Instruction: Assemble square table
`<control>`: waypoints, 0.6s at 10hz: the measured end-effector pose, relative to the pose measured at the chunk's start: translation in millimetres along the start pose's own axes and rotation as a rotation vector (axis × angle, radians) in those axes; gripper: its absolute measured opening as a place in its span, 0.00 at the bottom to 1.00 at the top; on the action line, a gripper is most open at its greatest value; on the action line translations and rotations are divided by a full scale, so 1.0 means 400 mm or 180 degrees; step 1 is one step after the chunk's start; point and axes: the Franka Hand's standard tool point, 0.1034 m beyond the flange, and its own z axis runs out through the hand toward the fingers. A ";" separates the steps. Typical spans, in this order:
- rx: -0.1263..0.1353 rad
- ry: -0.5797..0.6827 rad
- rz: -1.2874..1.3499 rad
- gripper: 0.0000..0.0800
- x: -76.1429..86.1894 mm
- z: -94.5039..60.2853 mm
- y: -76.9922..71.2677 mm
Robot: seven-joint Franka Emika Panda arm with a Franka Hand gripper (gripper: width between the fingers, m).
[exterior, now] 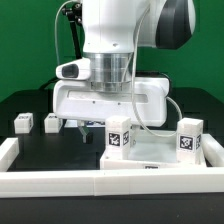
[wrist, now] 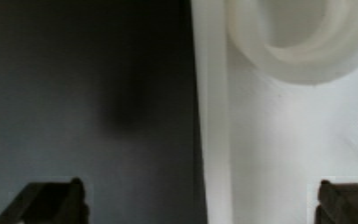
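Hovering gripper [wrist: 190, 205], jaws spread wide, gripping nothing, edge of white square slab [wrist: 282, 130] beneath

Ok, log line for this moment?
jaws open above edge of tabletop | two legs upright on it | two other legs apart, exterior view's left
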 end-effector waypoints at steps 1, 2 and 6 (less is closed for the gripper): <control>0.0003 0.0002 -0.0004 0.79 0.000 0.000 -0.003; 0.0006 0.0000 0.0004 0.57 -0.002 0.001 -0.007; 0.0005 -0.0009 -0.0003 0.08 -0.004 0.001 -0.007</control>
